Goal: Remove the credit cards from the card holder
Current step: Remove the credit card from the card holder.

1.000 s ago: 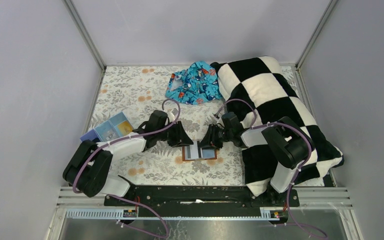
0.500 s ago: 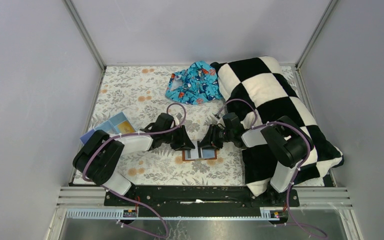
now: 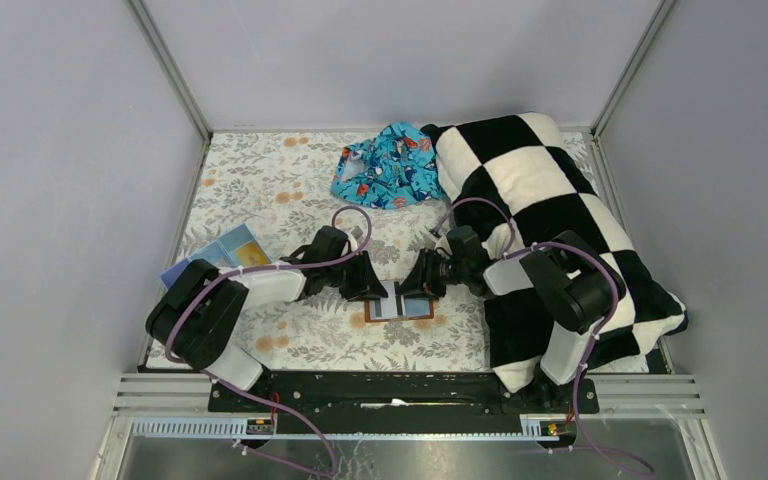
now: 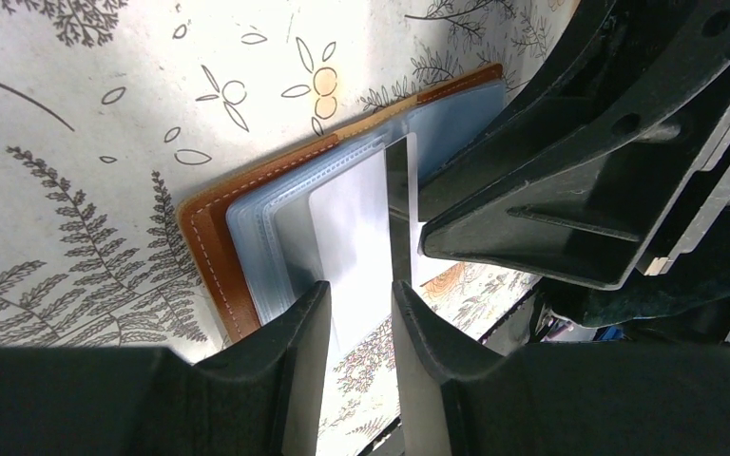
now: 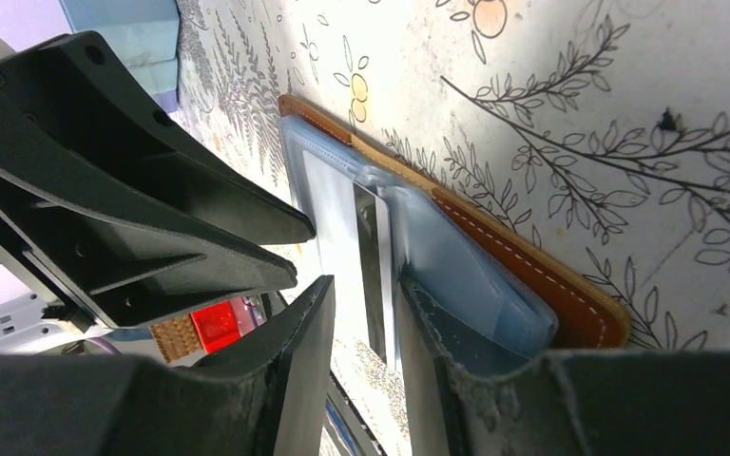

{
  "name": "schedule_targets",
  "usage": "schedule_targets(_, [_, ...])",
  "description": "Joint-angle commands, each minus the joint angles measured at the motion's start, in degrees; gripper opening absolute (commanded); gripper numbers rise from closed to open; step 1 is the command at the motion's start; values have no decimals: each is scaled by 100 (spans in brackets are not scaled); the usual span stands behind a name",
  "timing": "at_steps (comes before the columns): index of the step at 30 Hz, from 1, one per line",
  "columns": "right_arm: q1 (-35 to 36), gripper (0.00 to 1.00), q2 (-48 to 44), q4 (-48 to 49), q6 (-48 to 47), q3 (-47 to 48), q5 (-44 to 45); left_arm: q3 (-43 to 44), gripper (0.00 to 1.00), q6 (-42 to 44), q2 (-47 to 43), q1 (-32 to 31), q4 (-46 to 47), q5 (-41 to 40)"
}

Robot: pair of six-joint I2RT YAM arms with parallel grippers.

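Observation:
The reddish-brown card holder [image 3: 400, 308] lies open on the floral table between my two grippers. Its leather edge shows in the left wrist view [image 4: 211, 237] and the right wrist view [image 5: 532, 275], with clear blue-grey sleeves inside. A pale credit card [image 4: 347, 218] with a dark stripe [image 5: 372, 256] lies across the middle sleeves. My left gripper [image 4: 361, 290] hovers over the card's left part, jaws a little apart and empty. My right gripper [image 5: 366, 290] faces it from the right, jaws a little apart, one finger [image 5: 456, 342] resting on the sleeves.
A light-blue compartment box [image 3: 222, 255] stands left of the left arm. A black-and-white checked blanket [image 3: 550, 210] covers the right side under the right arm. A blue patterned cloth [image 3: 388, 165] lies at the back.
My left gripper has moved down towards the card holder. The right gripper has stayed over the holder's right side.

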Motion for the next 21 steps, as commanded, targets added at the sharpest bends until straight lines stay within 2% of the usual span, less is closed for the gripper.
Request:
schedule_targets(1, [-153,38,298,95,123,-273,236,38,35,147,214,-27,-34,-243])
schedule_targets(12, [-185,30,612,1559,723,-492,-450,20,35,183,399,-27,5,-239])
schedule_targets(14, [-186,24,605,1617,767,-526,-429,18,35,175,412,-26,3,-241])
schedule_targets(18, [-241,1,413,1459,685,-573,-324,34,34,187,380,-21,-28,-243])
schedule_targets(21, [-277,0,19,848,287,-535,-146,59,35,209,267,-27,-146,-290])
